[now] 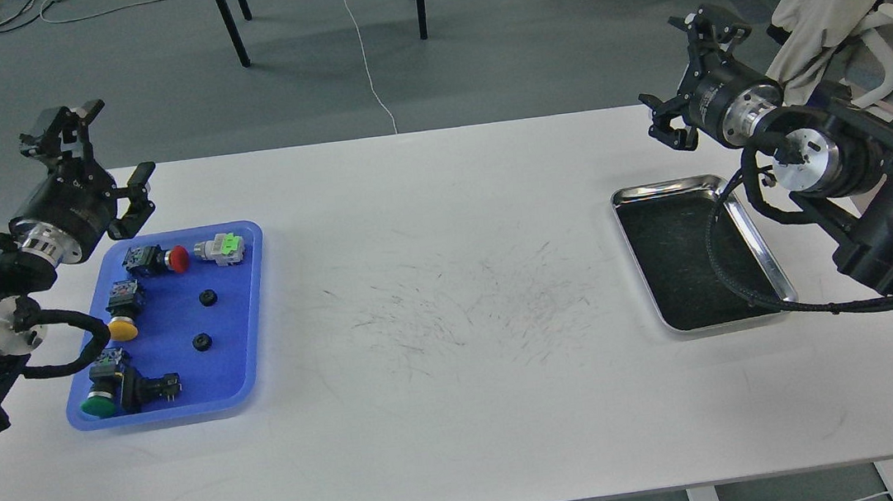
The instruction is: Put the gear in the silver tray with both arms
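Both arms, the left arm (17, 271) and the right arm (846, 183), are built of thick matte-black cylindrical segments joined by polished silver rings with flat metal end caps, looped with black corrugated cables, each ending in a black angular two-finger gripper.

Legible markings: none. Faint white lettering on the left arm's (65, 212) black wrist housing and on the right arm's (717, 102) wrist housing, both too small to read. No labels, brands, numbers or signs discernible elsewhere.
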Controlling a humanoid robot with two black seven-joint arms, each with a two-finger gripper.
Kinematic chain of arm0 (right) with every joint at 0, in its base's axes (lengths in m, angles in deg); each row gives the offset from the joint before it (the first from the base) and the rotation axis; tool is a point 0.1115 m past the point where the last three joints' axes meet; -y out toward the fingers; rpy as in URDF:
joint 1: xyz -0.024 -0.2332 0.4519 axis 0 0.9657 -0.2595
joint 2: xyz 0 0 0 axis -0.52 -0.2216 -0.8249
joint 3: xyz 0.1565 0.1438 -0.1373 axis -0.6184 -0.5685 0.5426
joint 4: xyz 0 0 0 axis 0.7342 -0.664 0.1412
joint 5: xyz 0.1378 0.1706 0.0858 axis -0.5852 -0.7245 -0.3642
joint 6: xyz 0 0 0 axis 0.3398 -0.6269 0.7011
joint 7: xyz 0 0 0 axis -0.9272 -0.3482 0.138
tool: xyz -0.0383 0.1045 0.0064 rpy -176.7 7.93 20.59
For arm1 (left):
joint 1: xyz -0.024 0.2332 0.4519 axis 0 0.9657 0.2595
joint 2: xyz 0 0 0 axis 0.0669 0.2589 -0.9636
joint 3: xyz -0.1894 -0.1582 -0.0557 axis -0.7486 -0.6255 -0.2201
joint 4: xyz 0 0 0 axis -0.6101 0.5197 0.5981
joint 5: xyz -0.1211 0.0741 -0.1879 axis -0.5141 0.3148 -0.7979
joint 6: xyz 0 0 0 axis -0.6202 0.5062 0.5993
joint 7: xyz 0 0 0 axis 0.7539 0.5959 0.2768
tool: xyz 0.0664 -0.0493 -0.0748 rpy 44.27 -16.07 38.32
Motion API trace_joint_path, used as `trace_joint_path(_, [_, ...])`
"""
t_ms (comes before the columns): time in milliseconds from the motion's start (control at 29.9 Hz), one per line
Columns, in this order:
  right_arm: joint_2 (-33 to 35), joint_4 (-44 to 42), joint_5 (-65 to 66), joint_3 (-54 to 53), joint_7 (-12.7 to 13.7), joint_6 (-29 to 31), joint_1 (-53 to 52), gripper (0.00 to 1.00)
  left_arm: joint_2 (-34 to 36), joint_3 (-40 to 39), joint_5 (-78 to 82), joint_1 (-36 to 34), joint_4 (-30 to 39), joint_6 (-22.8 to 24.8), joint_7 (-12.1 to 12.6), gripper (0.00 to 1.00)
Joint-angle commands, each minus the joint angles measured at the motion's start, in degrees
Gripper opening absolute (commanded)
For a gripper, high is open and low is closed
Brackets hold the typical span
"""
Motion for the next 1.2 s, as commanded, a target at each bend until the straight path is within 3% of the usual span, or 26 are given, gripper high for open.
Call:
trace_joint_path(0, [0.0, 0.0, 0.1, 0.1, 0.0, 0.0, 0.1, 0.99, 1.6, 1.1, 0.9, 0.0, 1.2, 0.2, 0.0, 0.99])
trace_joint_path(401, [0.0, 0.3, 0.2, 0.4, 0.0, 0.1, 0.5, 0.99, 9.1, 4.3, 13.1, -1.7, 6.6, 1.9, 0.1, 0.99])
trace_joint_path(635, [0.1, 0.4, 0.2, 0.5, 0.1, 0.3, 0.5, 0.99, 16.3, 5.4, 25.8, -2.9, 16.1, 1.9, 0.2, 0.99])
trace_joint_path(736, [0.7, 0.5, 0.2, 0.5, 0.1, 0.3, 0.5, 0.99, 22.6, 5.6, 30.5, -4.6, 21.1, 1.4, 0.5, 0.99])
trace_joint_path(970, [0.9, 0.4, 0.3, 0.5, 0.1, 0.3, 0.5, 0.99, 24.3, 5.7, 36.3, -6.7, 22.7, -3.5, 0.9, 0.99])
trace_joint_path(1170, [0.9, 0.5, 0.3, 0.5, 0.1, 0.1, 0.5, 0.99, 24.5, 6.4, 37.1, -6.8, 24.2, -3.2, 0.8, 0.98])
